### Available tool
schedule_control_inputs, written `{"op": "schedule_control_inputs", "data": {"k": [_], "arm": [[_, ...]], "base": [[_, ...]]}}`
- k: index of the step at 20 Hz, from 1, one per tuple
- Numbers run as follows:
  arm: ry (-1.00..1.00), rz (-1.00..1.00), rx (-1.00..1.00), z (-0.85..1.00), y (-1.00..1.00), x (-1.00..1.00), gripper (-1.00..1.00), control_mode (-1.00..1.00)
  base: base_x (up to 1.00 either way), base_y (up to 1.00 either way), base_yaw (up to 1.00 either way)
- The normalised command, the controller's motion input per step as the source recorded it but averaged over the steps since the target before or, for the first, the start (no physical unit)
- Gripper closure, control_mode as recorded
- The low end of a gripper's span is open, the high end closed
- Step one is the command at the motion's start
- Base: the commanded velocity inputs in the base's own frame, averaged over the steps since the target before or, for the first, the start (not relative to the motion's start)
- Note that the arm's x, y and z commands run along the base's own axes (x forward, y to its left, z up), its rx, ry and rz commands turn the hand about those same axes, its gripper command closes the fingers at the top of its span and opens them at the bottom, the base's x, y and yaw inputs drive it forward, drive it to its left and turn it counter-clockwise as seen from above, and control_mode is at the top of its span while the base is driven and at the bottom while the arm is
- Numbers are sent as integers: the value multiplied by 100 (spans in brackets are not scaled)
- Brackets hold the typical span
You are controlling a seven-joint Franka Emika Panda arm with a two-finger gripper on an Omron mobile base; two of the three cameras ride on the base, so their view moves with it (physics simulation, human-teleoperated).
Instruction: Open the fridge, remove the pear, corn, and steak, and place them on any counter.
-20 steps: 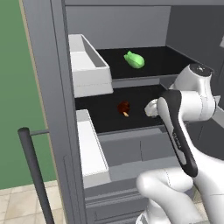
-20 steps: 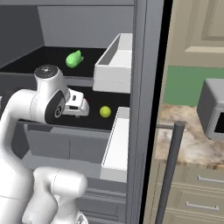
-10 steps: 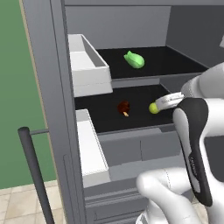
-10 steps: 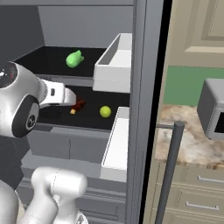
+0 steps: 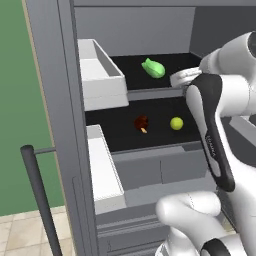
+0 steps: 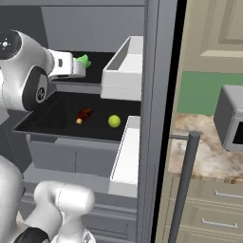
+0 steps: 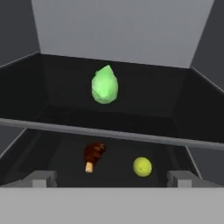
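Kitchen scene, with the dark grey fridge (image 5: 55, 100) standing open and its white door shelves (image 5: 97, 75) swung out to the sides. Up on the top black shelf sits the bright green corn (image 7: 104, 85), kind of toward the back. One shelf down you've got the little yellow-green pear (image 7: 142, 166) and, just beside it on the same shelf, a small reddish-brown steak (image 7: 93, 154) that honestly looks more like a drumstick. Those two aren't touching. The arm's hand is raised in front of the fridge, level with the top shelf edge, and the fingers (image 7: 178, 178) are spread wide with nothing between them. Off to the right there's the marbled tabletop (image 6: 201, 154) with a grey microwave (image 6: 228, 118) on it.
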Motion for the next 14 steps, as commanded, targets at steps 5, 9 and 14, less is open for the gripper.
{"op": "schedule_control_inputs", "data": {"k": [5,9,14], "arm": [[0,0,0,8,1,99,-100,-100],[0,0,0,-30,8,95,-100,-100],[0,0,2,-35,11,92,-100,-100]], "base": [[0,0,0],[0,0,0],[0,0,0]]}}
